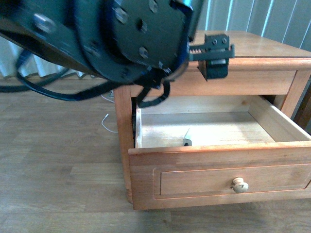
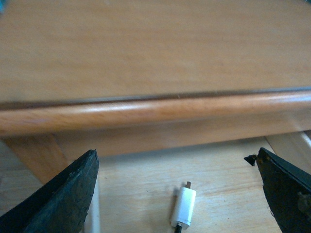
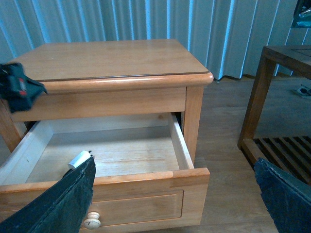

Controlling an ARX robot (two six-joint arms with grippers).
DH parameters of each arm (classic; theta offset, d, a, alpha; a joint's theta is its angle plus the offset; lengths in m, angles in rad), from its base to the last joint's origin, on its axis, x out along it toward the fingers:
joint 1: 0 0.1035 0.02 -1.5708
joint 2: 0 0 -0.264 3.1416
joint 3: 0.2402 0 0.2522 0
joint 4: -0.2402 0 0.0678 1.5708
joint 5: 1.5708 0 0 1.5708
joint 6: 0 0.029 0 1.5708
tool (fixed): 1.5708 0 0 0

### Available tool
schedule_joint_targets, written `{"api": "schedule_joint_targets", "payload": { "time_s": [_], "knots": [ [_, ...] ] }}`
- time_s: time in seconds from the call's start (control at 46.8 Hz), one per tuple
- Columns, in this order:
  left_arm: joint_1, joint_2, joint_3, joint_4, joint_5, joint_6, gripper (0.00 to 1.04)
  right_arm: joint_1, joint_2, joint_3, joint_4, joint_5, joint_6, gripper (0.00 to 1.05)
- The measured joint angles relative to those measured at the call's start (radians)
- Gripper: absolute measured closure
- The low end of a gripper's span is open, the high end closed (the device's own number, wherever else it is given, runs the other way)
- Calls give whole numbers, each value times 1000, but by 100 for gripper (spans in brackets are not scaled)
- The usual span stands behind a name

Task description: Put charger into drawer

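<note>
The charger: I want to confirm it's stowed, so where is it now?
The charger lies on the floor of the open drawer, just behind its front wall and left of centre in the front view, under the open left gripper.

Soft, even daylight, tinted blue at the curtains (image 3: 146,19). The left arm (image 1: 121,34) is rendered motion-blurred in the front view. A glare band is seen along the nightstand edge (image 2: 146,110); the drawer (image 1: 218,128) interior is evenly lit.
</note>
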Motion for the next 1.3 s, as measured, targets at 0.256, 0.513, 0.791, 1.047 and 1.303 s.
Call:
{"api": "schedule_joint_targets", "payload": {
  "time_s": [0.256,0.513,0.791,1.047,1.303],
  "knots": [
    [100,-422,-336,45,7,65,6,0,0,0,0,0,0,8],
    [263,-907,-653,-82,43,56,6,0,0,0,0,0,0,8],
    [604,-1646,-964,-526,191,-40,6,0,0,0,0,0,0,8],
    [608,-1729,-1014,-466,354,43,19,0,0,0,0,0,0,8],
    [594,-1808,-1132,-419,415,231,75,0,-1,0,0,0,0,8]
  ]
}}
